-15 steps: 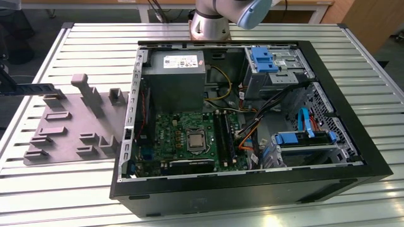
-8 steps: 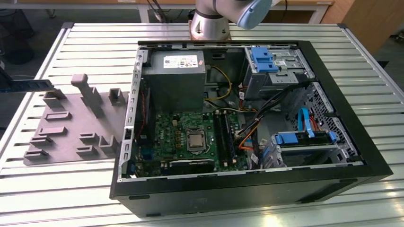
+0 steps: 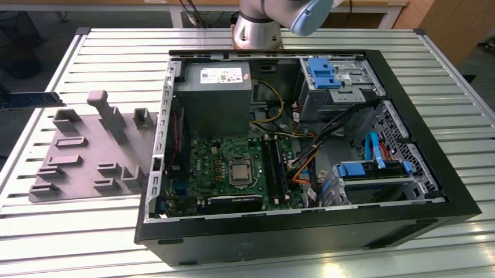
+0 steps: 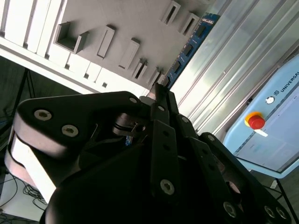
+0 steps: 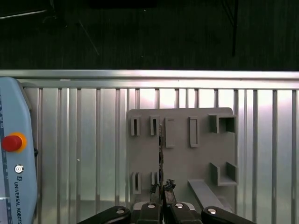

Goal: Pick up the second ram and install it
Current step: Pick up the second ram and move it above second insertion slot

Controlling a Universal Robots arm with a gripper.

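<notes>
Second wrist view: I read the gripper [image 4: 159, 93] with jaws clamped on one end of the second ram [image 4: 188, 48], its long axis running straight out from them above the grey fixture [image 4: 93, 14].

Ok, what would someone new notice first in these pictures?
In the exterior view, the open black computer case lies on the slatted table, its green motherboard exposed. In the first wrist view, the gripper is shut on the second ram, seen edge-on against the grey fixture plate.
</notes>
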